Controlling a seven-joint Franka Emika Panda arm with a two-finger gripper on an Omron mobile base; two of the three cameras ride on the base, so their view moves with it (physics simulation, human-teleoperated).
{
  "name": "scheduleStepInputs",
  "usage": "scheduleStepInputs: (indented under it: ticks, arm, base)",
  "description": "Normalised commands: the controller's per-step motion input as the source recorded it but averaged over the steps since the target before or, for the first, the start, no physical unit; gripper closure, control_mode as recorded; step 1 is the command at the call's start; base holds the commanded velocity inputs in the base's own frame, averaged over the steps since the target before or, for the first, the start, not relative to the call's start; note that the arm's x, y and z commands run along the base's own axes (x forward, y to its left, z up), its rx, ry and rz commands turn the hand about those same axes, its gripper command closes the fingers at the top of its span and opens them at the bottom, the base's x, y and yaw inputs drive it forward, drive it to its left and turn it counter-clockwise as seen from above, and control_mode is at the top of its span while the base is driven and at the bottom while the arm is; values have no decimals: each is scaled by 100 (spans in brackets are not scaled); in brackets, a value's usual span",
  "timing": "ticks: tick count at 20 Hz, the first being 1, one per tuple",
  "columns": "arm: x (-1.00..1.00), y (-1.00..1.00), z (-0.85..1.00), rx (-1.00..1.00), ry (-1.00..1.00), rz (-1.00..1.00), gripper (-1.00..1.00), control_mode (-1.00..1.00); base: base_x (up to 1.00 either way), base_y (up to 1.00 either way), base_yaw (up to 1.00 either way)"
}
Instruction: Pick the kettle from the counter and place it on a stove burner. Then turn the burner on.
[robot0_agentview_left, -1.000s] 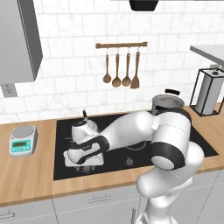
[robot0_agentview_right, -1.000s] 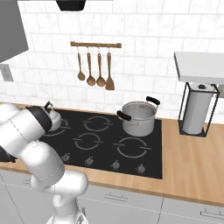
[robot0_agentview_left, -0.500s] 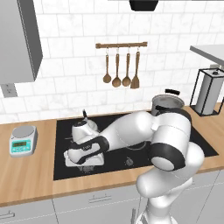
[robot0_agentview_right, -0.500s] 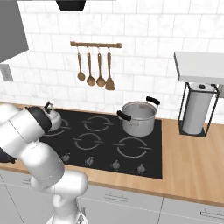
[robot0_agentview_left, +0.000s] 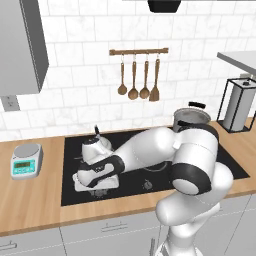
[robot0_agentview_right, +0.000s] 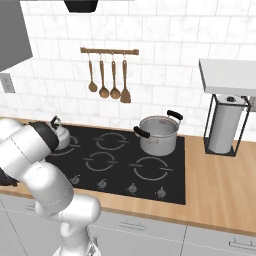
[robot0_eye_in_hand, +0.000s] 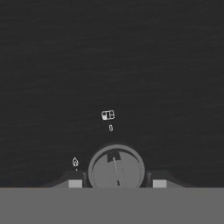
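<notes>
The small squat silver kettle (robot0_agentview_left: 95, 149) sits on the flat black glass cooktop (robot0_agentview_left: 235, 165), at its rear left, so the placing looks done and the burner step is in hand. The two-finger gripper (robot0_eye_in_hand: 117, 183) is down low at the cooktop's front left edge, and in the hand view a round grey control knob (robot0_eye_in_hand: 116, 169) lies right between the dark fingertips (robot0_eye_in_hand: 75, 182). The jaws stand parted to either side of the knob; whether they touch it cannot be told. Next, likely: close on the knob and twist.
</notes>
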Motion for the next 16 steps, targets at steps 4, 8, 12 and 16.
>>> scheduleStepInputs:
  ticks: [4, 8, 12, 16]
  arm:
    - [-10, 0, -6, 0, 0, 29, 100, -100]
    - [-16, 0, -11, 0, 0, 32, 100, -100]
    - [-21, 0, -11, 0, 0, 33, 100, -100]
    - [-17, 0, -9, 0, 0, 33, 100, -100]
  base:
    - [0, 0, 0]
    - [0, 0, 0]
    - [0, 0, 0]
    - [0, 0, 0]
